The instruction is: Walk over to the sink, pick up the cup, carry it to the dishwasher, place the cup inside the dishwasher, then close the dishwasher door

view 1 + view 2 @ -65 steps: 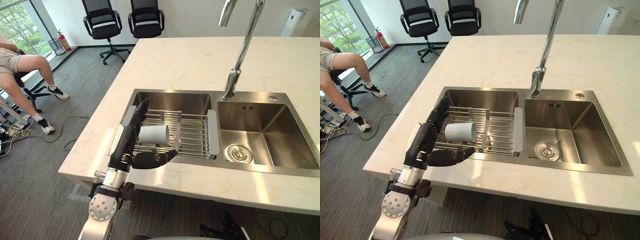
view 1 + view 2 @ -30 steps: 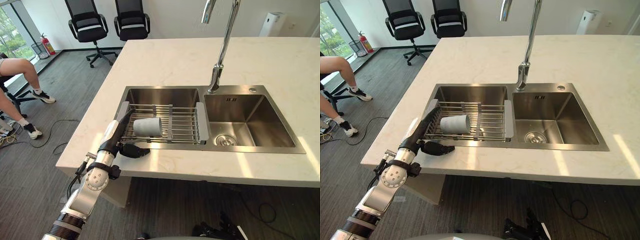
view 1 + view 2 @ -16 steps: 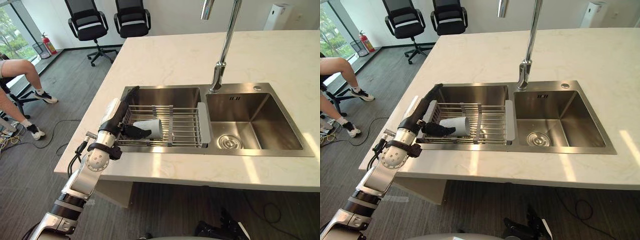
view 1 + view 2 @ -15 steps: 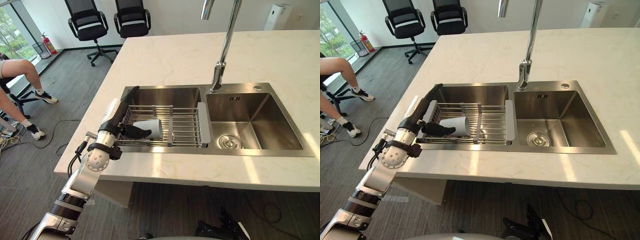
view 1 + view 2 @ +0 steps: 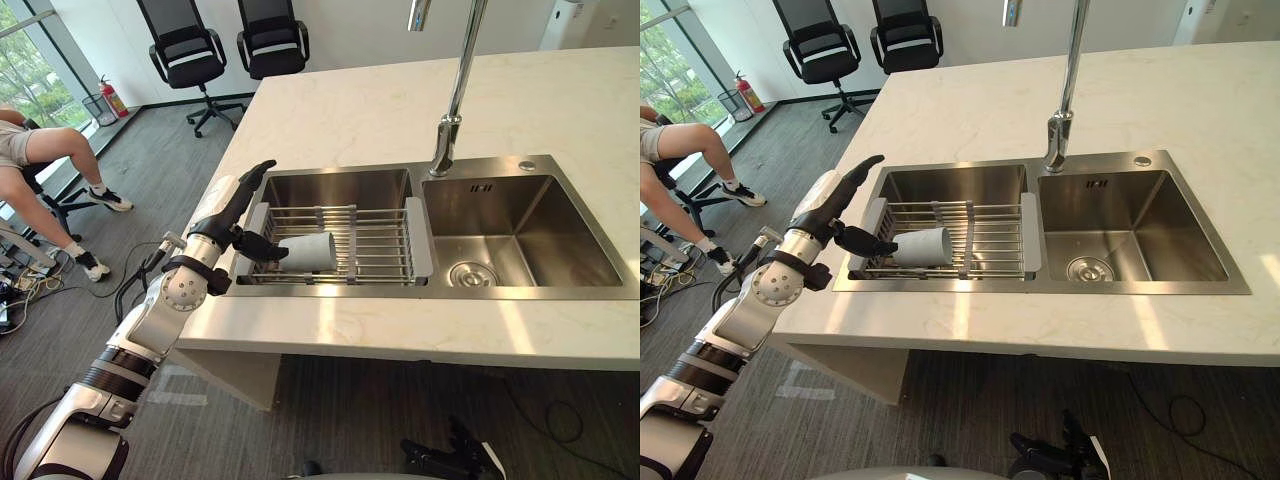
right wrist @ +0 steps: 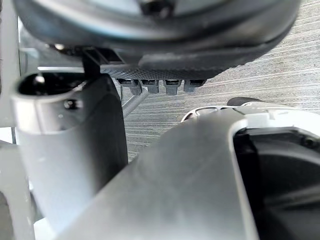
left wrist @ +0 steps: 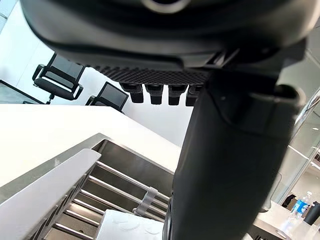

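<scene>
Left eye view: you are just beginning the pick-up; the carrying and dishwasher steps are remaining. The pale cylindrical cup (image 5: 308,252) is lying sideways on the wire rack (image 5: 380,246) across the steel sink (image 5: 540,230). Your left hand (image 5: 230,212) is spread open, its thumb now touching the cup, no longer by the front rim. Right wrist view: your right hand (image 6: 150,30) is showing, but I cannot tell its state.

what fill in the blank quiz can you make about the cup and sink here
The cup lies on its ____ on the wire rack.
The rack spans the sink's ____ basin.
The drain sits in the ____ basin.
The robot's ____ hand is beside the cup, fingers straight.
Missing: side; left; right; left.
</scene>
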Motion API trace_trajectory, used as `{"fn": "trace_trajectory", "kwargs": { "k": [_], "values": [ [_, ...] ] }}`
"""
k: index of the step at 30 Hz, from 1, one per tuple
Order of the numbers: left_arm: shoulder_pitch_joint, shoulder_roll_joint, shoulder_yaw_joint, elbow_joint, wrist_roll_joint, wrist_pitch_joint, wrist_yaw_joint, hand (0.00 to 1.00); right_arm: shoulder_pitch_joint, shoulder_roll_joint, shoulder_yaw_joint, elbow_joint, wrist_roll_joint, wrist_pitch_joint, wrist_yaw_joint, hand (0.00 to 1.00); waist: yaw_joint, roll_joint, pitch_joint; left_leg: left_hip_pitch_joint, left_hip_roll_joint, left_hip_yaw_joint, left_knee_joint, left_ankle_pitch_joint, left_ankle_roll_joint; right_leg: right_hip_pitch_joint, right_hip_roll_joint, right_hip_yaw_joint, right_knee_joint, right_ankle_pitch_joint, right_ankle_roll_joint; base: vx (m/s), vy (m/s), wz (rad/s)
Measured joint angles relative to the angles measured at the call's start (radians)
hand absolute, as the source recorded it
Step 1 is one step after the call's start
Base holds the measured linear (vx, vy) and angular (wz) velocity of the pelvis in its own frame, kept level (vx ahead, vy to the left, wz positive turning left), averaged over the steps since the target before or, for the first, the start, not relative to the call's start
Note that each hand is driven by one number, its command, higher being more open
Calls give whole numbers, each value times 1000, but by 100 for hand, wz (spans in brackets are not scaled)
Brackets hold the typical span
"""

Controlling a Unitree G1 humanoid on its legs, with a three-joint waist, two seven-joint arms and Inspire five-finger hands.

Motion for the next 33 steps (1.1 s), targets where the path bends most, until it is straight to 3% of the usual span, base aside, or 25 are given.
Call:
{"fn": "trace_trajectory", "kwargs": {
  "k": [4, 13, 23, 33],
  "values": [
    [-30, -5, -35, 30, 0, 8, -11, 100, -6, -5, 6, 1, 0, 10, -15, 100, -3, 6, -1, 0, 2, 0, 0, 1, -6, -5, -1, 2, 8, 2, 0, -1, 1, -1],
    [-100, -4, -111, 63, 0, 88, -41, 100, -24, -6, 10, 6, 0, 48, -33, 100, -21, 8, 0, 8, 5, -18, -8, 18, -68, 25, 5, -14, -37, 10, -2, 5, -7, 3],
    [-144, -7, -129, 160, -43, 190, -59, 100, -38, -18, 40, 10, 1, 86, -61, 100, -28, 3, 7, 10, 11, -27, -10, 26, -64, 78, 39, -26, -144, 59, -12, -5, -8, 1],
    [-158, -13, -129, 234, -44, 184, -29, 100, -46, -20, 55, 17, 3, 101, -66, 100, -23, -13, 22, 18, 15, -51, -30, 27, -61, 116, 56, -51, -201, 89, -14, -6, -7, 6]
  ]
}}
